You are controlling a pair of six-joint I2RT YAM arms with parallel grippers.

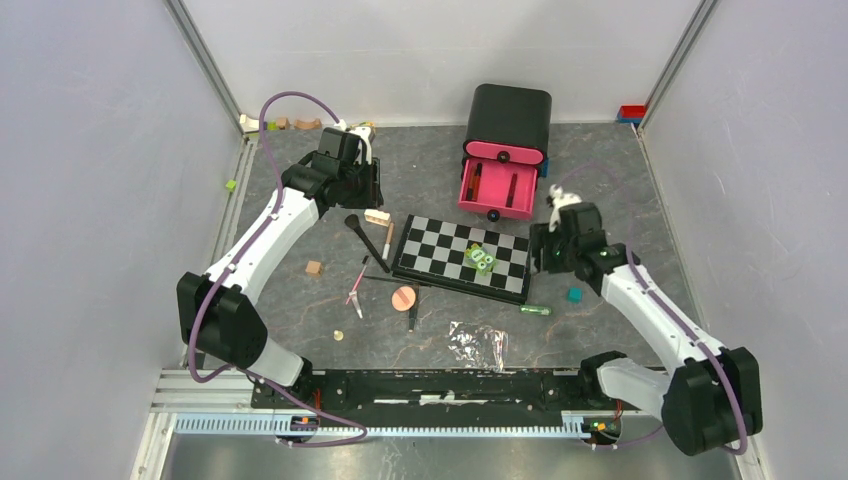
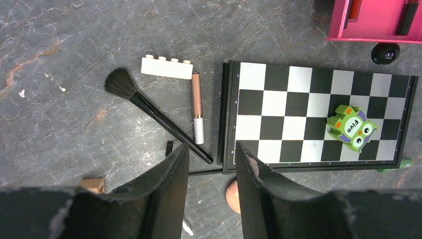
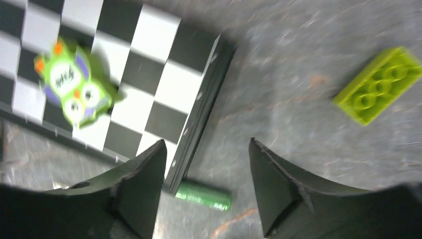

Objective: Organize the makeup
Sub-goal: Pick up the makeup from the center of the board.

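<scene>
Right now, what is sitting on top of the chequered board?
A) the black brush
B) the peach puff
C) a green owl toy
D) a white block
C: the green owl toy sits on the board, while the brush lies off the board, to its left in the left wrist view.

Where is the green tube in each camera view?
Top external: green tube lies on the table just off the chequered board's lower right corner.
Left wrist: only a bit shows at the right edge, under the board's corner.
Right wrist: bottom centre, beside the board's corner.
Shared landmark: green owl toy on the board.
</scene>
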